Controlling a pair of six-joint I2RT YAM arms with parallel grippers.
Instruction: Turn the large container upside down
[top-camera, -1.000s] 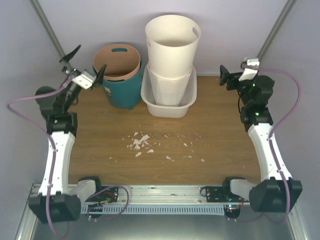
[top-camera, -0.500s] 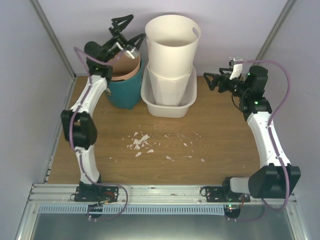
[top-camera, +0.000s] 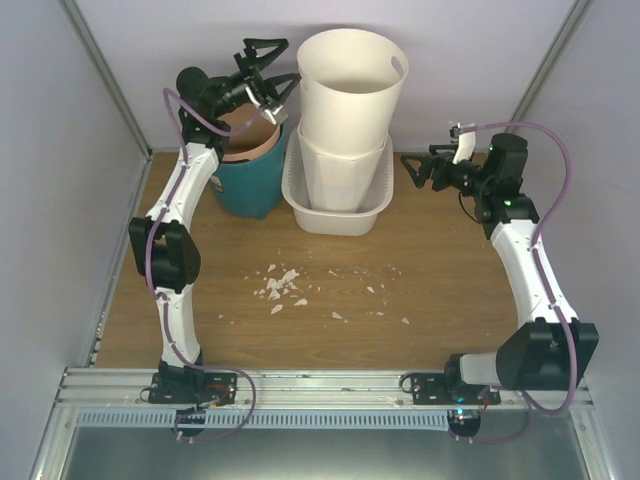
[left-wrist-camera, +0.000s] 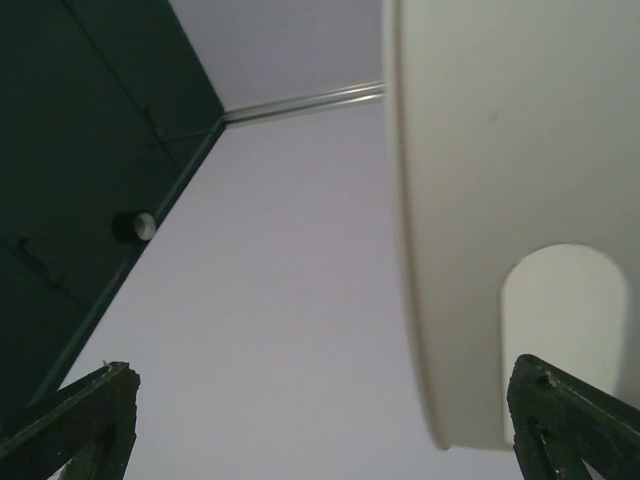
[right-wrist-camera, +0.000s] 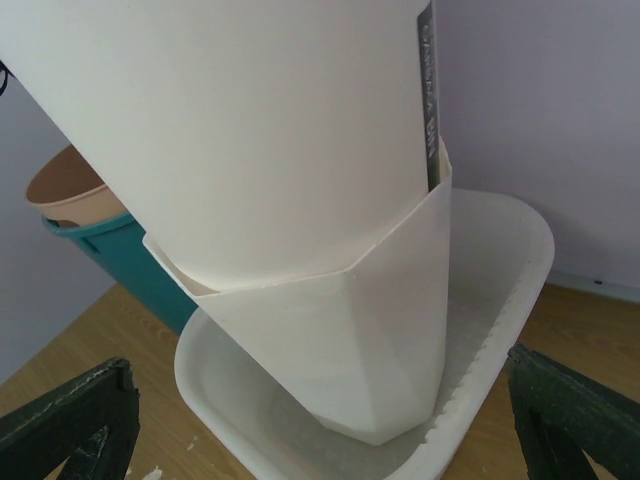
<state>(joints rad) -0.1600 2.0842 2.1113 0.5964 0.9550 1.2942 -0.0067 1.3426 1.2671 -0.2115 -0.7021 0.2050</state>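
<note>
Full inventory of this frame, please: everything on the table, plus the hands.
large container: 1, white, back centre of the table, upright
octagonal bin: 1, white, standing inside the large container
round bin: 1, white, nested in the octagonal bin
teal bin: 1, teal, back left, beside the large container
tan liner: 1, tan, inside the teal bin
scraps: many small bits, white, scattered mid-table
table: 1, wood brown
left hand: 1, black, open, above the teal bin, next to the round bin's rim
right hand: 1, black, open, right of the large container, holding nothing
</note>
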